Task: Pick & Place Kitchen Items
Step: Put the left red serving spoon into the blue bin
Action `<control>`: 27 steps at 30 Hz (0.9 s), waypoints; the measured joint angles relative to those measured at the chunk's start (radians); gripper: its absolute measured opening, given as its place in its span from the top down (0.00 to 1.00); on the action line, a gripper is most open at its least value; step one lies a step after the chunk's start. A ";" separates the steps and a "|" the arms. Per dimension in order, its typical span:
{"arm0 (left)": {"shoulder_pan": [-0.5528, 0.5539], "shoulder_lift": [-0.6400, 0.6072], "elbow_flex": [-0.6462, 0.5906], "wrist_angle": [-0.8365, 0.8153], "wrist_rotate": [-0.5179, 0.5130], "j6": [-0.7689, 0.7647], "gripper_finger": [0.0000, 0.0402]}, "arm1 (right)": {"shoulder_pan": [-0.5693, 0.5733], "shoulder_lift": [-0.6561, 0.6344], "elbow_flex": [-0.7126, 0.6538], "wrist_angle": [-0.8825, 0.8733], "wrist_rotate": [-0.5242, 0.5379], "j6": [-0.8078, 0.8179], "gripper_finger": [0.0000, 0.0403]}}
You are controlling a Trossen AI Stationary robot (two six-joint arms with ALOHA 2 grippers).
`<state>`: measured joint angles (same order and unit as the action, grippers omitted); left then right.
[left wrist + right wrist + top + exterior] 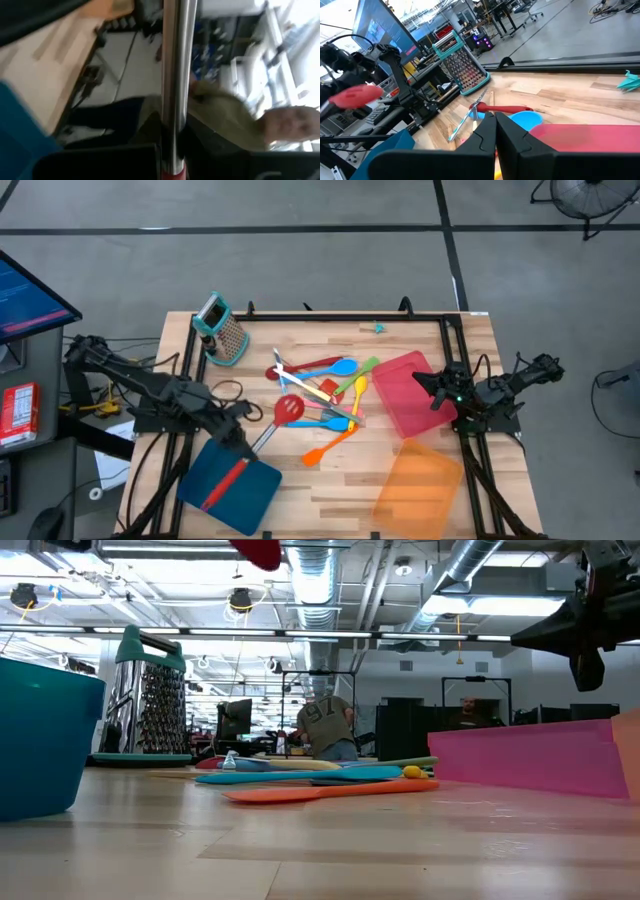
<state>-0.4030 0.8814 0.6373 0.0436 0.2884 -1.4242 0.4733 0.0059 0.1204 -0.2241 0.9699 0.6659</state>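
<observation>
My left gripper (243, 438) is shut on a red slotted turner (290, 408) with a metal shaft, held above the blue tray's (230, 490) far edge. The turner's red head shows high up in the low view (257, 550) and in the right wrist view (355, 95). The other kitchen items, slim spoons and spatulas in several colours (335, 395), lie in a heap on the table's middle. My right gripper (425, 385) is shut and empty over the red tray (405, 405); it also shows in its own wrist view (495, 127). My left gripper pinches the turner's metal shaft (172, 135) between its two fingers, just beside the red handle (173, 175). The fingers lie across the shaft. The turner is lifted clear, its head (290, 408) toward the table's middle and its handle (225, 483) over the blue tray.
A metal box grater with a teal handle (220, 330) stands at the far left. An orange tray (420, 480) lies at the near right. A small teal thing (379, 328) lies at the far edge. People show in the room beyond the table (325, 725).
</observation>
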 joint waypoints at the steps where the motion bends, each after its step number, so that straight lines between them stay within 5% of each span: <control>1: 0.000 0.000 0.000 0.003 0.007 0.019 0.95 | 0.000 0.000 0.000 0.000 0.000 0.000 1.00; 6: 0.000 -0.002 0.065 -0.034 0.034 0.144 0.95 | 0.000 0.000 0.000 0.000 0.000 -0.002 1.00; 10: 0.000 0.000 0.128 -0.224 0.087 0.185 0.95 | 0.000 0.000 0.000 0.000 0.000 -0.002 1.00; 18: 0.006 0.027 0.241 -0.701 0.354 0.189 0.95 | 0.000 0.000 0.000 0.000 0.000 -0.002 1.00; 27: 0.004 0.038 0.258 -0.985 0.625 0.190 0.95 | 0.000 0.000 0.000 0.000 0.000 -0.002 1.00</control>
<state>-0.3989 0.9198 0.8955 -0.9410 0.9136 -1.2342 0.4732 0.0059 0.1204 -0.2245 0.9703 0.6643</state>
